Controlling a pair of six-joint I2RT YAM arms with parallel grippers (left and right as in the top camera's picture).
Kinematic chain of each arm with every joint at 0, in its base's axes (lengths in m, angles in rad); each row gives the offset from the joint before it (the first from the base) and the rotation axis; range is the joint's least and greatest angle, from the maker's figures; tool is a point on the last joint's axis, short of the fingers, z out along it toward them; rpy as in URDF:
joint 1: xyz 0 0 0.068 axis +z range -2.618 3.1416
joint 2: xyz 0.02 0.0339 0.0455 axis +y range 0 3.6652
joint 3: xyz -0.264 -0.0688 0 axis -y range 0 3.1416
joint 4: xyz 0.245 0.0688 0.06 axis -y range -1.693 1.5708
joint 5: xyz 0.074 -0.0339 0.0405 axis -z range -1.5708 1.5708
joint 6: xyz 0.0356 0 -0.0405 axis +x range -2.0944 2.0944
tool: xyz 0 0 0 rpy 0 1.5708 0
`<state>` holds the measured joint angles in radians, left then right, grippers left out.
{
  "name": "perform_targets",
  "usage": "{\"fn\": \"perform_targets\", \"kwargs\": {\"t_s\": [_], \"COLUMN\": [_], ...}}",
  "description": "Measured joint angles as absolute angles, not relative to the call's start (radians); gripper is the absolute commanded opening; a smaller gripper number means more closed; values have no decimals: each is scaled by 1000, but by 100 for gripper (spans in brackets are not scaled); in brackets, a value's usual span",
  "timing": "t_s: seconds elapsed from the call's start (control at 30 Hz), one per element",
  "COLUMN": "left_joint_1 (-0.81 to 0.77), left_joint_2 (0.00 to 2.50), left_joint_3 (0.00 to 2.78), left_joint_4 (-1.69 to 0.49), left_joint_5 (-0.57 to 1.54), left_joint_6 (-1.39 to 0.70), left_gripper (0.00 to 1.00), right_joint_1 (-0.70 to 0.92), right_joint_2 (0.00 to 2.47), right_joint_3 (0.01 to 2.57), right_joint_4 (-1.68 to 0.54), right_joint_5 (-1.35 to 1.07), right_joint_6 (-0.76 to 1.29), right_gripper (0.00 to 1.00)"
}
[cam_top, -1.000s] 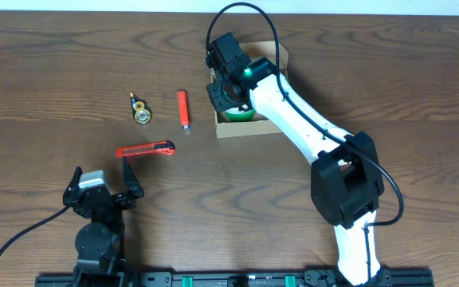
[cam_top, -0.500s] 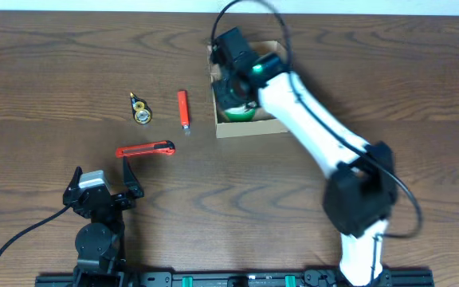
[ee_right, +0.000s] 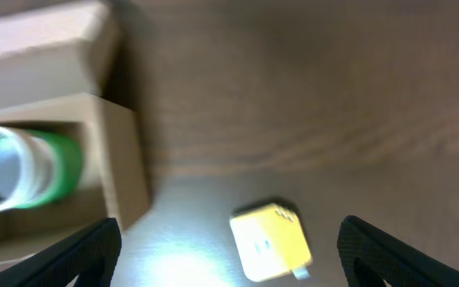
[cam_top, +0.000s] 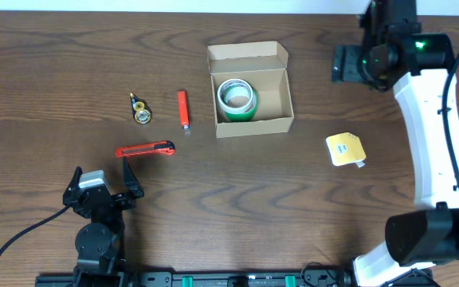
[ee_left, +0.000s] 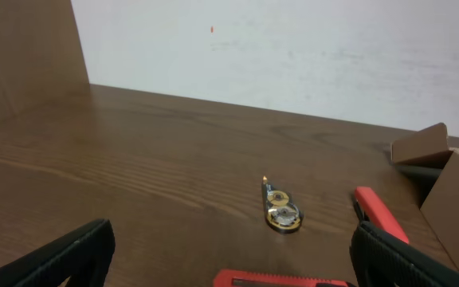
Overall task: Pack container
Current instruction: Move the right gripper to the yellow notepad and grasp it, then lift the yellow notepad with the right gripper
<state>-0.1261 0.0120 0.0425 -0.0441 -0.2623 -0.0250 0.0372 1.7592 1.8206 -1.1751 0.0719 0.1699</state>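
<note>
The container, a tan cardboard box with its flap lid open at the back, stands at the table's centre back. A green tape roll lies inside it on the left. My right gripper hangs open and empty to the right of the box, above the table. In the right wrist view its jaws stand wide apart over a yellow block, with the container and green roll at the left. My left gripper rests open at the front left, empty.
A red box cutter lies just ahead of the left gripper. Behind it are a red marker and a yellow-black tape dispenser. The yellow block sits right of the box. A pale wall bounds the table's far edge.
My right gripper rose out of the box and swung far to the right, opening its jaws. The green roll stayed in the box. The left arm has not moved.
</note>
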Motion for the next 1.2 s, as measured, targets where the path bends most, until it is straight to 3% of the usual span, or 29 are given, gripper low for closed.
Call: {"fn": "perform_targets", "kwargs": {"t_s": [0.17,0.4,0.67,1.2], "left_joint_1": [-126,-126,-126,-126], "left_joint_2": [12,12,12,12], "left_joint_3": [43,42,42,42], "left_joint_4": [-44,-44,-44,-44], "left_joint_5": [-262,-262,-262,-262], "left_joint_6": [-25,-25,-25,-25], "left_gripper": [95,95,95,95], "right_joint_1": [9,-1,-2,-24], "right_joint_2": [1750,1613,1538,1658], "right_joint_3": [1686,1291,991,854], "right_joint_4": [-1144,-872,-615,-397], "right_joint_5": [72,72,73,110], "right_joint_6": [180,181,167,121], "right_gripper": [89,99,99,99]}}
